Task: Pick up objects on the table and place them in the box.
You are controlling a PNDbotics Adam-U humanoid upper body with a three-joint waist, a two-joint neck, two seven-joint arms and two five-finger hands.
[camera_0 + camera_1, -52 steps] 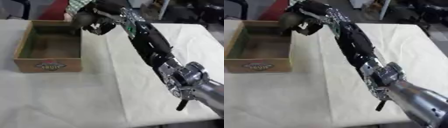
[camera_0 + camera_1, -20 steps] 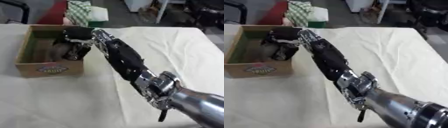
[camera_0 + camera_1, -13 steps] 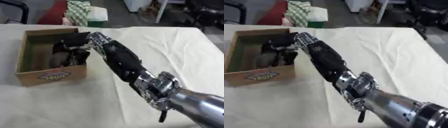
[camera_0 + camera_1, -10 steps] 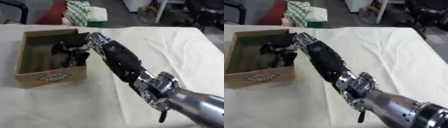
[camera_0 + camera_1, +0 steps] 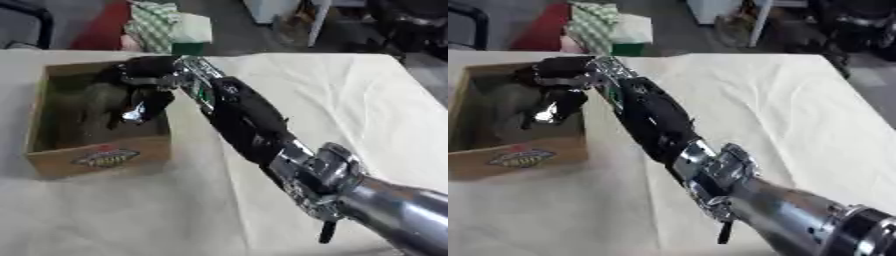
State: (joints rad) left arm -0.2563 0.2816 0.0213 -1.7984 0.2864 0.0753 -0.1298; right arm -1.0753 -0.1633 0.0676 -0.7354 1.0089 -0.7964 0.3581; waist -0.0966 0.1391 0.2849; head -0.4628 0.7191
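Observation:
A shallow cardboard box with a printed label on its front wall stands at the table's left. Inside it lies a grey-brown lump, resting on the box floor. My right arm reaches across from the lower right, and my right hand hangs over the box's right half. Its fingers reach out nearly level, relaxed, beside the lump and touching its right side at most. My left hand shows in no view.
A cream cloth covers the table, with wrinkles to the right of my arm. Beyond the far edge stand a green checked bundle, a red thing and dark furniture.
My right hand carried the lump from above the box's far corner down into the box. Its fingers have since uncurled from the lump, which now lies on the box floor.

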